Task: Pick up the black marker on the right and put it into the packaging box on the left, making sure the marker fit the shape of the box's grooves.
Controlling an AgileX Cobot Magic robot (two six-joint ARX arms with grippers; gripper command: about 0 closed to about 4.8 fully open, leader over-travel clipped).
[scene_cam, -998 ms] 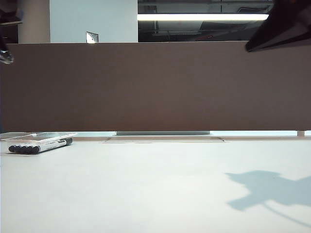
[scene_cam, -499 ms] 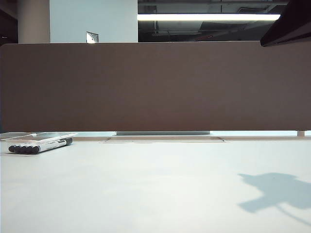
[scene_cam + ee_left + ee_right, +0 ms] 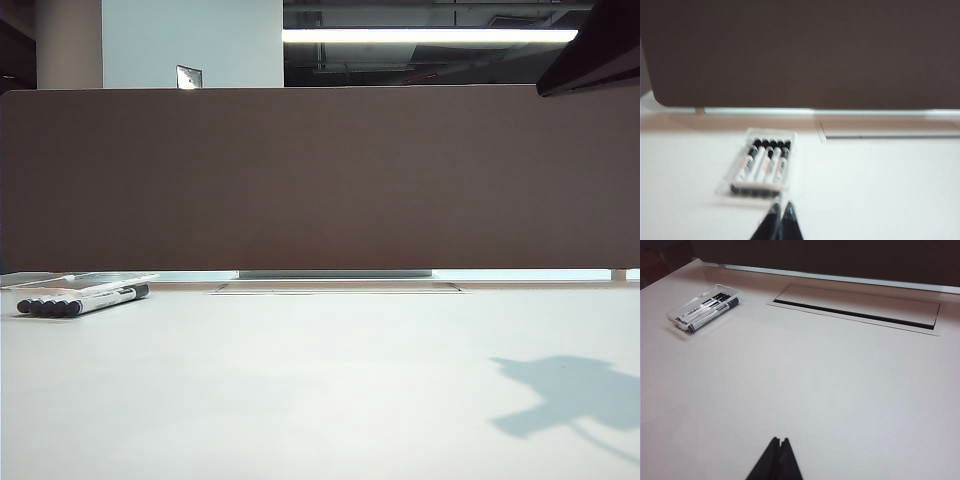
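The left gripper (image 3: 779, 215) is clenched with nothing between its tips and hangs above the table (image 3: 880, 190), just in front of the packaging box (image 3: 759, 167). The right gripper (image 3: 779, 447) is also closed and empty, well apart from the box, over bare table. The box lies at the far left. The black marker (image 3: 713, 316) lies at the box's right edge, beside the other markers (image 3: 756, 164).

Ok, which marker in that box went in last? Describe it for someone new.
On the white table, find the clear packaging box at far left. The black marker lies at its right-hand edge, outermost in the row, within the rim and in line with the other markers.
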